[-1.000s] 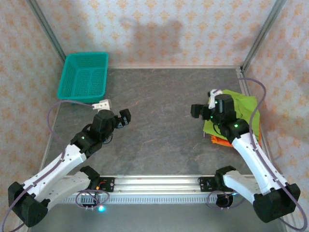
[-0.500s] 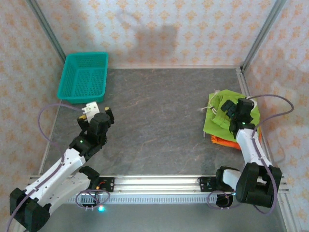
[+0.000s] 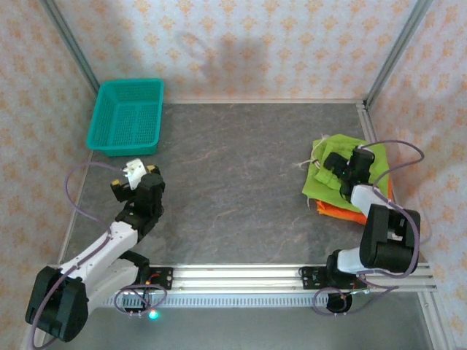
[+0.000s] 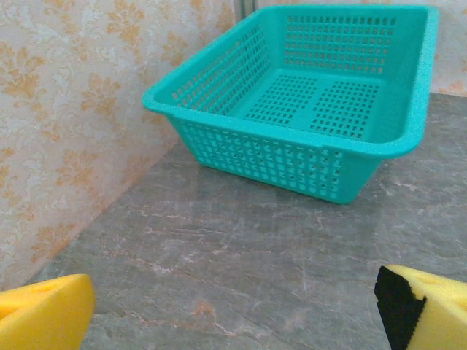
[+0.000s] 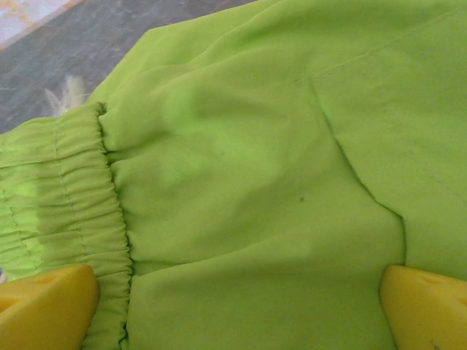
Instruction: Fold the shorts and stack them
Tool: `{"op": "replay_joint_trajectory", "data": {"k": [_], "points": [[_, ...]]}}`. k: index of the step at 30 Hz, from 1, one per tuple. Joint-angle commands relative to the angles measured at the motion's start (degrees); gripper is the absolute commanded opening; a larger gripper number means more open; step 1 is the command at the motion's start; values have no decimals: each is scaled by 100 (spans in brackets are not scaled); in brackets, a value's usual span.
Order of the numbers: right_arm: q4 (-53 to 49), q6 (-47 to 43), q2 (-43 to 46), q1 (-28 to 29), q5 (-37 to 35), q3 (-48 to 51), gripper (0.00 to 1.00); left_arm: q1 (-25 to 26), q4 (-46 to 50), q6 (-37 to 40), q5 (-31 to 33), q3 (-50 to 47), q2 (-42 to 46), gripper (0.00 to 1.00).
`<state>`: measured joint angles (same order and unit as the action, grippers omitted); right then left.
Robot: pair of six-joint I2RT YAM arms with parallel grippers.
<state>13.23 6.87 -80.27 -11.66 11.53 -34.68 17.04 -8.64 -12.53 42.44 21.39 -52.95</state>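
Lime green shorts (image 5: pixel 248 182) lie directly beneath the wide-open right gripper (image 5: pixel 237 306), atop orange shorts (image 3: pixel 341 212).

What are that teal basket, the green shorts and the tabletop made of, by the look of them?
Teal basket: likely moulded plastic, slightly glossy, walls and floor pierced by regular slots.
Green shorts: thin matte fabric, with soft creases, stitched seams and a gathered waistband.
Tabletop: grey, veined like stone; possibly a printed surface, cannot tell.

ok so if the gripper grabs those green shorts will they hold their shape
Probably not: the green shorts look thin and creased, so they'd likely droop. The gathered waistband seems thicker, probably an easier pinch.
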Motion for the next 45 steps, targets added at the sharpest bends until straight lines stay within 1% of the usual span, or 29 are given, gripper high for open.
{"op": "replay_joint_trajectory", "data": {"k": [1,3,9,12,13,17,22,25,27,28,30,31,32,33,34,35,36,37,38,39,41,42,43,45], "points": [[915,-444,-227,151,639,246,99,-214,-977,207,44,-236,-183,100],[1040,-582,-276,251,861,239,99,-334,-1326,259,-64,-355,-345,100],[1782,-1015,-352,661,925,449,100,-684,-2408,323,-679,-538,-1125,100],[2660,-1000,-532,692,767,802,99,-748,-2713,376,-839,-478,-1453,100],[2475,-1045,-462,700,739,777,99,-792,-2845,407,-962,-478,-1520,100],[2623,-1066,-487,725,769,833,99,-1039,-2871,511,-1530,-332,-1752,100],[2684,-1112,-481,735,792,882,100,-1178,-3285,749,-1867,-313,-2023,100],[2686,-1109,-481,740,793,884,99,-1245,-3740,778,-1909,-323,-2456,100],[2707,-1110,-473,740,786,901,100,-1252,-3811,857,-2039,-212,-2685,100],[2796,-1089,-481,735,735,945,100,-1248,-3626,888,-2183,-123,-2707,100],[2967,-1061,-470,744,621,1049,100,-1251,-3641,949,-2288,-70,-2791,100],[3147,-1083,-534,773,535,1156,99,-1254,-3638,957,-2326,-65,-2810,100],[3771,-1019,-798,793,522,1301,99,-1249,-3642,963,-2355,-53,-2827,100],[3913,-991,-854,794,510,1315,99,-1253,-3616,976,-2389,-34,-2847,100],[3342,-1062,-645,795,481,1207,99,-1247,-3634,1002,-2450,-21,-2905,100],[3303,-1086,-655,821,410,1185,99,-1249,-3675,1008,-2484,-12,-2980,100],[3633,-1034,-782,836,414,1241,99,-1255,-3850,1009,-2456,-25,-3181,100],[3443,-1058,-710,834,394,1204,99,-1250,-4052,1074,-2454,1,-3311,100],[3271,-1082,-669,839,369,1162,99,-1247,-3647,1043,-2536,136,-3226,100],[3489,-1056,-741,842,384,1211,99,-1249,-3618,1068,-2520,182,-3277,100],[3313,-1075,-689,841,361,1166,99,-1255,-3520,1039,-2549,203,-3245,100],[3428,-1059,-730,841,370,1186,99,-1255,-3672,1064,-2541,164,-3289,100],[3346,-1072,-701,841,359,1168,99,-1256,-3536,1037,-2553,197,-3255,100],[3391,-1070,-721,850,335,1173,99,-1258,-3571,1044,-2552,188,-3263,100]]}}
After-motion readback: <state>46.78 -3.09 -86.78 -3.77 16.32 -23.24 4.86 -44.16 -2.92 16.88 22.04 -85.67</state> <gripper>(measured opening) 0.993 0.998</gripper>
